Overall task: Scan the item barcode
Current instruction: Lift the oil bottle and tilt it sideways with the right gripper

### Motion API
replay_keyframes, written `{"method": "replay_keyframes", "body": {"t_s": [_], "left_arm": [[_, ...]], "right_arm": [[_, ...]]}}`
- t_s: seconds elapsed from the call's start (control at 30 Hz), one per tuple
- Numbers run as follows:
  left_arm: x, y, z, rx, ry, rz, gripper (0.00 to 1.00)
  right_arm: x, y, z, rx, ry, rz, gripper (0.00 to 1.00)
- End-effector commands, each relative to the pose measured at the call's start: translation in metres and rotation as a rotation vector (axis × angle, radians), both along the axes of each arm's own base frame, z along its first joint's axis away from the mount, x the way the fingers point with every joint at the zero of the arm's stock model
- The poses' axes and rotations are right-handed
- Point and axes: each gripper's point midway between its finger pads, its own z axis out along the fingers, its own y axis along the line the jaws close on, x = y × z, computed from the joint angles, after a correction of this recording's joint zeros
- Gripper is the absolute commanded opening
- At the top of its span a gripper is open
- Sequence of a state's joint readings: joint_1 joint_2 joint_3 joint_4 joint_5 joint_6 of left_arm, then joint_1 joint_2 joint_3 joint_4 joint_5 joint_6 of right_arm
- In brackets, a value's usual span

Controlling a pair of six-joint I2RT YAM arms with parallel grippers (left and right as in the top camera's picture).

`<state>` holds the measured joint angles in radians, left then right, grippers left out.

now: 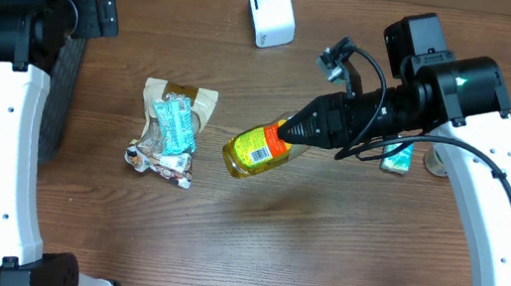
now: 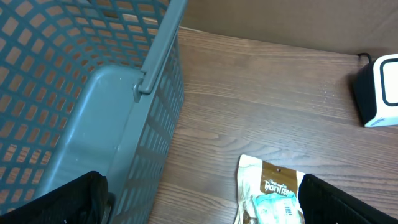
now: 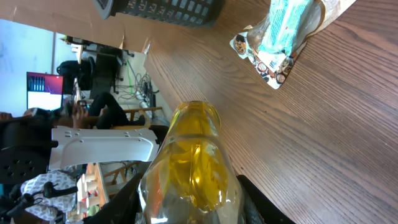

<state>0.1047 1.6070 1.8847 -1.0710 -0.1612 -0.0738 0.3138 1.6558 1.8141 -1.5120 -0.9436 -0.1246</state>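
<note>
The item is a clear bottle of yellow liquid [image 1: 257, 149] with a red and yellow label facing up. It hangs on its side above the middle of the table. My right gripper [image 1: 299, 129] is shut on its neck end. In the right wrist view the bottle [image 3: 193, 162] fills the space between the black fingers [image 3: 127, 199]. The white barcode scanner [image 1: 271, 12] stands at the back of the table, apart from the bottle. My left gripper [image 2: 205, 208] is open and holds nothing, at the far left over the basket's edge.
A grey mesh basket [image 2: 93, 93] stands at the left edge. A brown snack pouch [image 1: 173, 121] with a teal packet on it lies left of the bottle. A small teal packet [image 1: 396, 161] lies under my right arm.
</note>
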Motion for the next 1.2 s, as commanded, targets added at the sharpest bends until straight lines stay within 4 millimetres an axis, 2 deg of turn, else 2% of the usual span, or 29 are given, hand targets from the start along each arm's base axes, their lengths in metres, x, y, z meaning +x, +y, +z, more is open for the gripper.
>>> {"method": "replay_keyframes", "body": {"t_s": [0.0,0.87,1.17], "left_arm": [[0.0009,-0.0003,-0.0013,0.009,0.006,-0.012,1.00],[0.0009,-0.0003,-0.0013,0.009,0.006,-0.012,1.00],[0.0009,-0.0003,-0.0013,0.009,0.006,-0.012,1.00]], "right_arm": [[-0.0095,0.0007,0.0261,0.069,-0.055,0.017,0.37],[-0.0102,0.0005,0.0259,0.068,-0.051,0.017,0.36],[-0.0107,0.0003,0.0257,0.066,-0.047,0.017,0.33]]}}
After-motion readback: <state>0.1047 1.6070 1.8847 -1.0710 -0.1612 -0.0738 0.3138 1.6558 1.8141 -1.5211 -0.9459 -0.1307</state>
